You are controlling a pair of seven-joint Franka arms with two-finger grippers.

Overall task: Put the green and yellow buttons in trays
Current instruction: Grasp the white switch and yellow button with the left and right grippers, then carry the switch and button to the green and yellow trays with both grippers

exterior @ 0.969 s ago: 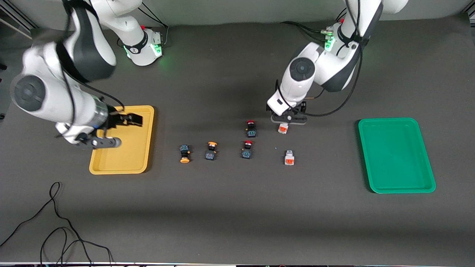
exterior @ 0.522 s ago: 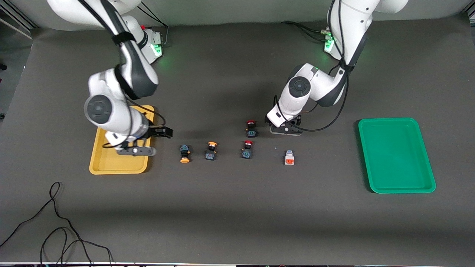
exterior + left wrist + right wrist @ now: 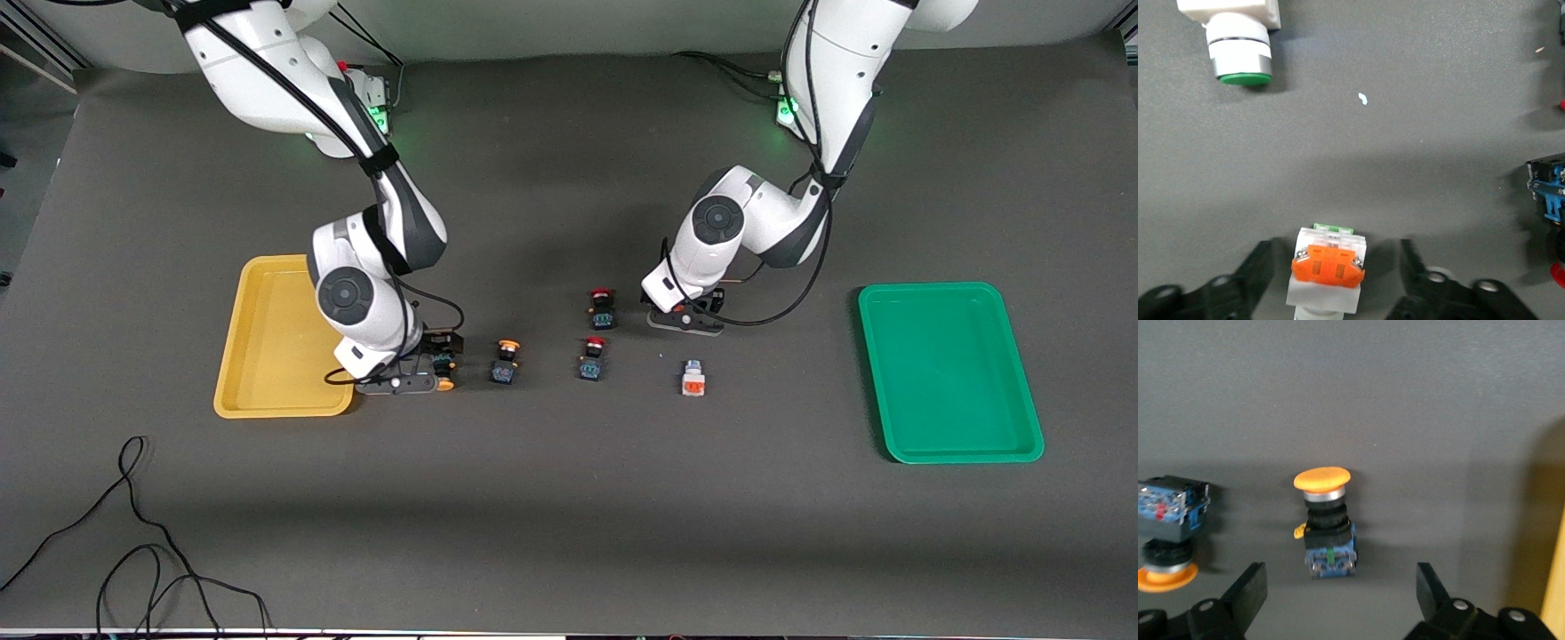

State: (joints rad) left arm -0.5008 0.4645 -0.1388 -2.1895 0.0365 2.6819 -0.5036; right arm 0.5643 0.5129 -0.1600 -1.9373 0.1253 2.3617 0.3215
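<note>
Fingers of both grippers stand apart, left (image 3: pixel 1338 283) straddling a white button (image 3: pixel 1327 267), right (image 3: pixel 1341 593) above a yellow-capped button (image 3: pixel 1327 527).

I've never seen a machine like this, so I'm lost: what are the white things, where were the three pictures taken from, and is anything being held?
The white things are two robot arms, the left arm and the right arm, each ending in two-finger jaws. The wide picture comes from a high camera facing them. The two close-ups come from cameras on their wrists. On the table lie a yellow tray at the right arm's end, a green tray at the left arm's end, and six small push buttons between them. The right arm's jaws stand open above a yellow-capped button. The left arm's jaws stand open around a white button with an orange block. Nothing is held.
</note>
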